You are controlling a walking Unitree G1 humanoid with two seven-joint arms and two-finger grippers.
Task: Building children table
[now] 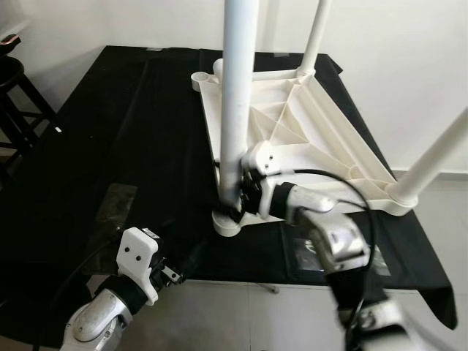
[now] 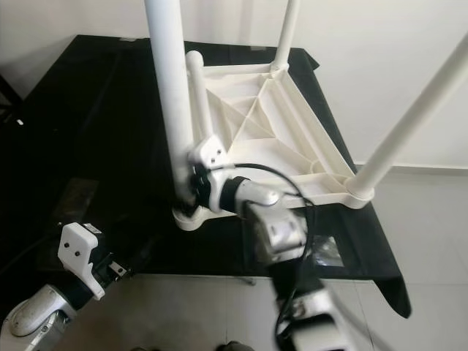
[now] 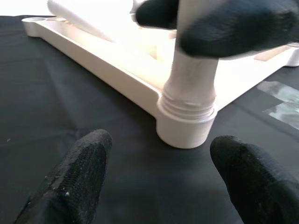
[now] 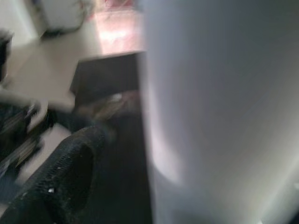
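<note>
Apparently the right claw point(image 1: 235, 196) is open around the white plastic tube leg point(image 1: 238, 110) low, which stands in the six-o'clock corner socket point(image 1: 227, 221) of the upturned white plastic tabletop point(image 1: 307, 135), while the left claw point(image 1: 170, 275) waits wide apart, holding nothing, near the black-covered surface point(image 1: 110, 131).

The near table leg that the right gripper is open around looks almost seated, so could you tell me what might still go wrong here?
Threads still show above the corner socket, so the near leg may sit crooked or cross-thread. The right gripper is open around it low; the tall leg could lever loose. The tabletop may slide on the black cloth.

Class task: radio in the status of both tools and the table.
Right tool open around white plastic table leg. Left tool open, apart. Nothing in the way.
</note>
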